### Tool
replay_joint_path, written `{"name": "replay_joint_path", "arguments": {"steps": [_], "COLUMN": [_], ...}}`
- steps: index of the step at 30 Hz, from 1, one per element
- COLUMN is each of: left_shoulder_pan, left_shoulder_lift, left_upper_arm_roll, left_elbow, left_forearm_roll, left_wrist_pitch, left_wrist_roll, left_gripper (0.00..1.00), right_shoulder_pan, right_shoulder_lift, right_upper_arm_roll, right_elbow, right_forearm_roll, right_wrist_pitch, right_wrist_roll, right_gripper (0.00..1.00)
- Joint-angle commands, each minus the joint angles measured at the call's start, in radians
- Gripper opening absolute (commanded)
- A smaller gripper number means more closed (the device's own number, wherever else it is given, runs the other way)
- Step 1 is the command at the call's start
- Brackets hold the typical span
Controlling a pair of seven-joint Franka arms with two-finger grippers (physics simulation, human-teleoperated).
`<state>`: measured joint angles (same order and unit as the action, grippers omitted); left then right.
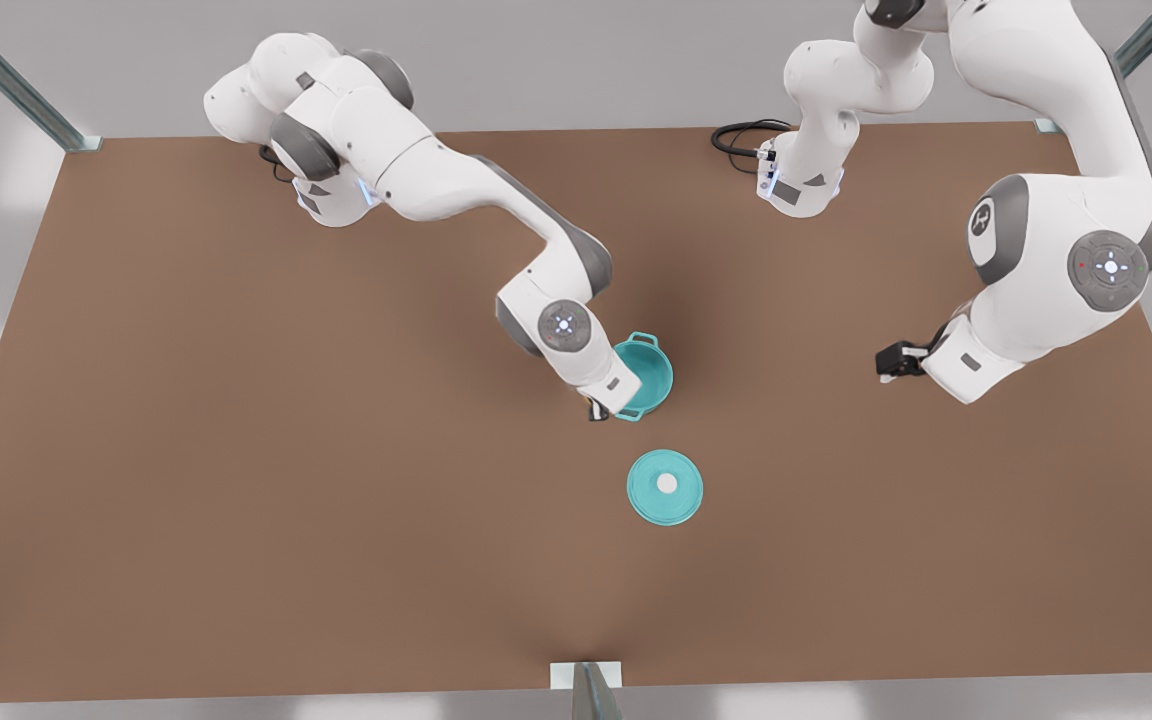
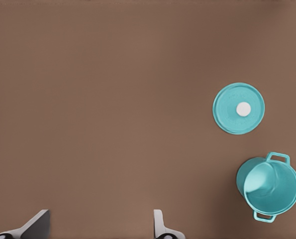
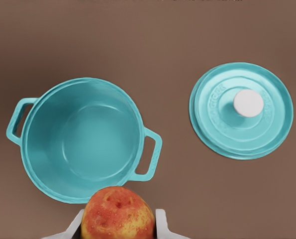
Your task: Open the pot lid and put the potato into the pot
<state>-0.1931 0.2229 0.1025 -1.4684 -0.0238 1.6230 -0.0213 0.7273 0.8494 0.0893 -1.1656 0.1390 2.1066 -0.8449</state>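
While lid (image 1: 665, 487) lies apart, potato (image 3: 118, 215) pinched beside pot (image 3: 80, 139) rim

A broad brown tabletop (image 1: 236, 450) is seen from above, its surface plain and matte, with soft shadows cast near the middle. Pale grey floor (image 1: 556, 60) is visible beyond the far edge and along both sides. Slanted metal frame struts are fixed at the far corners, one at the front view's left (image 1: 11, 85) and one at its right (image 1: 1151, 35). A further metal post (image 1: 591, 690) is mounted at the near edge.
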Motion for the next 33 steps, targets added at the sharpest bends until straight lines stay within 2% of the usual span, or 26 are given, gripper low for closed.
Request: {"name": "replay_joint_path", "arguments": {"steps": [1, 6, 7, 11, 16, 17, 18, 21, 22, 24, 25, 27, 30, 33], "left_shoulder_pan": [0.004, 0.009, 0.024, 0.021, 0.029, 0.029, 0.029, 0.032, 0.03, 0.03, 0.03, 0.029, 0.03, 0.018], "left_shoulder_lift": [0.009, 0.015, -0.004, -0.063, -0.073, -0.073, -0.073, -0.066, -0.065, -0.063, -0.056, -0.05, -0.042, -0.027], "left_upper_arm_roll": [0.002, 0.002, 0.009, -0.003, -0.018, -0.038, -0.038, -0.037, -0.037, -0.037, -0.037, -0.038, -0.037, -0.047], "left_elbow": [0.008, 0.02, -0.023, -0.027, -0.047, -0.049, -0.05, -0.049, -0.047, -0.036, -0.02, -0.003, -0.004, -0.004], "left_forearm_roll": [-0.015, 0.002, -0.016, -0.021, -0.045, -0.045, -0.05, -0.047, -0.047, -0.041, -0.038, -0.05, -0.053, -0.054], "left_wrist_pitch": [0.015, 0.072, 0.078, -0.074, -0.069, -0.072, -0.072, -0.064, -0.06, -0.06, -0.06, -0.06, -0.061, -0.061], "left_wrist_roll": [0.015, 0.001, 0.008, -0.02, -0.009, -0.017, -0.017, -0.015, -0.015, -0.017, -0.015, -0.005, -0.005, -0.005], "left_gripper": [1.0, 1.0, 1.0, 1.0, 1.0, 1.0, 1.0, 1.0, 1.0, 1.0, 1.0, 1.0, 1.0, 1.0], "right_shoulder_pan": [0.012, 0.067, 0.075, 0.089, 0.101, 0.101, 0.101, 0.101, 0.074, -0.101, -0.175, -0.333, -0.385, -0.394], "right_shoulder_lift": [0.022, 0.073, 0.079, 0.082, 0.092, 0.091, 0.091, 0.082, 0.016, -0.124, -0.173, -0.228, -0.32, -0.546], "right_upper_arm_roll": [0.004, 0.004, 0.004, 0.004, 0.004, 0.003, 0.003, -0.009, -0.028, -0.083, -0.173, -0.244, -0.388, -0.427], "right_elbow": [0.015, 0.021, 0.021, 0.021, 0.021, 0.023, 0.023, 0.021, 0.018, 0.01, 0.004, -0.022, -0.16, -0.476], "right_forearm_roll": [-0.006, -0.006, -0.006, -0.006, -0.006, -0.006, -0.006, -0.007, -0.007, -0.004, -0.006, -0.012, -0.009, -0.015], "right_wrist_pitch": [0.062, 0.161, 0.179, 0.205, 0.211, 0.219, 0.222, 0.21, 0.162, -0.124, -0.232, -0.344, -0.364, -0.238], "right_wrist_roll": [0.448, 0.529, 0.543, 0.567, 0.57, 0.573, 0.566, 0.572, 0.552, 0.532, 0.527, 0.529, 0.524, 0.507], "right_gripper": [0.47, 0.47, 0.47, 0.48, 0.5, 0.89, 1.0, 1.0, 1.0, 1.0, 1.0, 1.0, 1.0, 1.0]}}
